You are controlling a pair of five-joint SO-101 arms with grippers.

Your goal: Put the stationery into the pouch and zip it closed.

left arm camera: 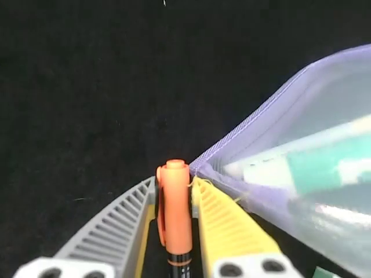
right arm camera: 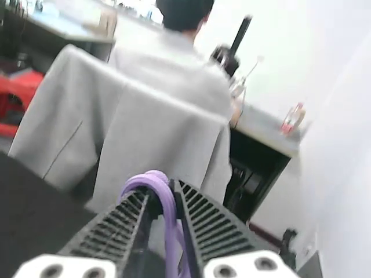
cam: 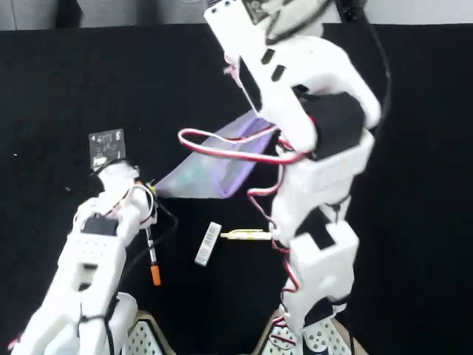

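The translucent purple pouch [cam: 211, 168] hangs tilted above the black table, one end raised behind the tall right arm [cam: 310, 118]. My right gripper [right arm camera: 161, 192] is shut on a fold of the pouch's purple edge [right arm camera: 152, 180]. At the pouch's low corner, my left gripper [left arm camera: 174, 180] is shut on an orange-capped pen [left arm camera: 173, 215], whose tip touches the pouch [left arm camera: 301, 145]. From the high view the pen [cam: 152, 255] slants down under the left gripper [cam: 150, 191]. A teal and white item [left arm camera: 301, 168] lies inside the pouch.
A small white eraser [cam: 208, 243] and a thin yellow stick [cam: 247, 235] lie on the black table [cam: 74, 89] between the two arm bases. A chair with a grey jacket [right arm camera: 133, 121] stands beyond the table.
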